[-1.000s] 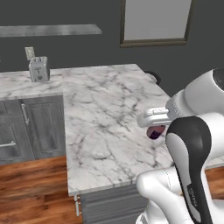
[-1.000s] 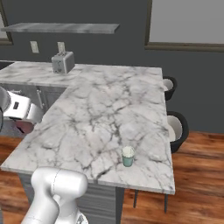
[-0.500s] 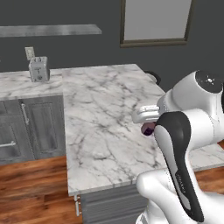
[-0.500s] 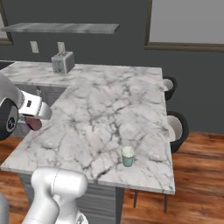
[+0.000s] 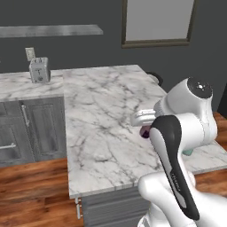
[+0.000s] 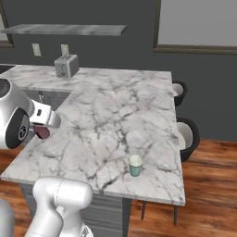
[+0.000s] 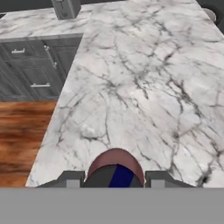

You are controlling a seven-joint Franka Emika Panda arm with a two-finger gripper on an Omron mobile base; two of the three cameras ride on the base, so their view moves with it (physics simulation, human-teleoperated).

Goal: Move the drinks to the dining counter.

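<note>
Hand view looks along the claw (image 7: 114, 180), whose two dark tips are closed on a small dark-purple drink container (image 7: 115, 168) held between them over the near edge of the broad white marble tabletop (image 7: 144, 87); a blue patch shows on the container's near side, with no readable writing. Below and to the left lies brown wood floor (image 7: 22, 135), and beyond it grey drawers (image 7: 35, 65) under the narrower marble worktop (image 7: 39, 24). From the right base view, the container (image 6: 42, 133) hangs under the white hand above the slab's left edge, and the small teal paper cup with a white lid (image 6: 135, 165) stands upright on the tabletop (image 6: 120, 111) near its front right corner, well apart from the held drink. Nothing stands between the two drinks. On the slab's right side two dark round stools (image 6: 189, 134) sit just beside the overhang. In the left base view the arm's own white and dark links cover most of the held container (image 5: 144, 131), and a sliver of teal (image 5: 188, 152) shows past the forearm. Farther back, a silver toaster (image 5: 39, 70) stands on the worktop against the dark wall, with a pale wall outlet (image 5: 29, 53) above it, a grey wall shelf (image 5: 48, 30) higher up, and a framed window (image 5: 158, 20) to the right. No brand or label can be read anywhere.
</note>
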